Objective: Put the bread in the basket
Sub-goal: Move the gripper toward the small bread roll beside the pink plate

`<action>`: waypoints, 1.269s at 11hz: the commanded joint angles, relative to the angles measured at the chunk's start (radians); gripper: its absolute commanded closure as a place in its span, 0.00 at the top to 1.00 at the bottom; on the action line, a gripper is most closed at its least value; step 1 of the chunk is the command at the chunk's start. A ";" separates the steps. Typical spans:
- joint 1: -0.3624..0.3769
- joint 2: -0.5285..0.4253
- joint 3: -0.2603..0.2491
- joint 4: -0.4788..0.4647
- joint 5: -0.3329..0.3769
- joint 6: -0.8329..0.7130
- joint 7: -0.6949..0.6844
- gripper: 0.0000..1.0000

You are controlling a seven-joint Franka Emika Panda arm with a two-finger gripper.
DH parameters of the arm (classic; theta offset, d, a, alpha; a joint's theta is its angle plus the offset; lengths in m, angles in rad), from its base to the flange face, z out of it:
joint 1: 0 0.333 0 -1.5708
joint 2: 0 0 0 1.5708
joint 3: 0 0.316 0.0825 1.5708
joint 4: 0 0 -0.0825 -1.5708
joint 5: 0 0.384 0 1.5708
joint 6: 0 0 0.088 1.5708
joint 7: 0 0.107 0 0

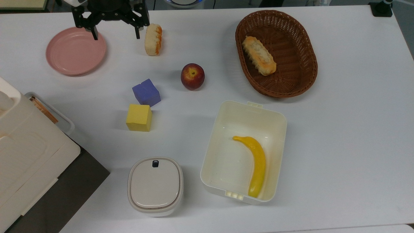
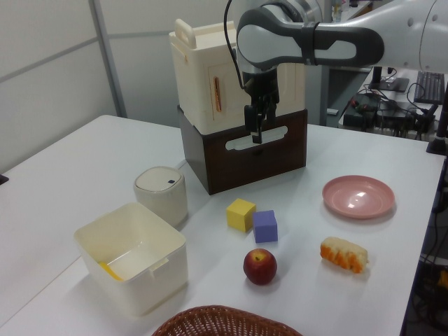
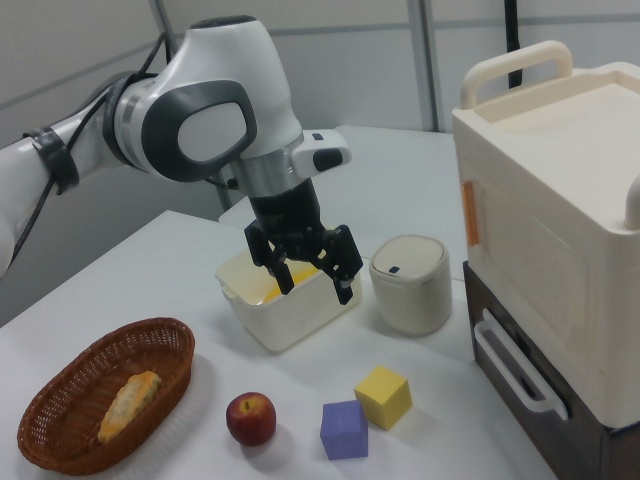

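Bread (image 1: 153, 39) lies well below spread fingers (image 1: 137, 32).

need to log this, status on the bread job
Gripper open, empty, up off the table. Bread on the table well below it, untouched. Basket already holds a longer loaf; apple off the direct path.

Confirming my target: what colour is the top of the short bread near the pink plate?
Golden-orange on pale cream sides; the bread shows best in the top view.

The basket (image 2: 222, 321) is cut off by the left view's bottom edge, and the tub (image 2: 133, 257) wall hides most of the banana (image 2: 108, 270).
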 commanded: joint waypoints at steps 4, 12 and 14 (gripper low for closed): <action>-0.005 -0.026 -0.003 -0.012 0.050 -0.036 -0.047 1.00; -0.002 -0.026 0.001 -0.018 0.055 -0.051 -0.066 1.00; 0.001 -0.022 0.003 -0.026 0.055 -0.086 -0.063 1.00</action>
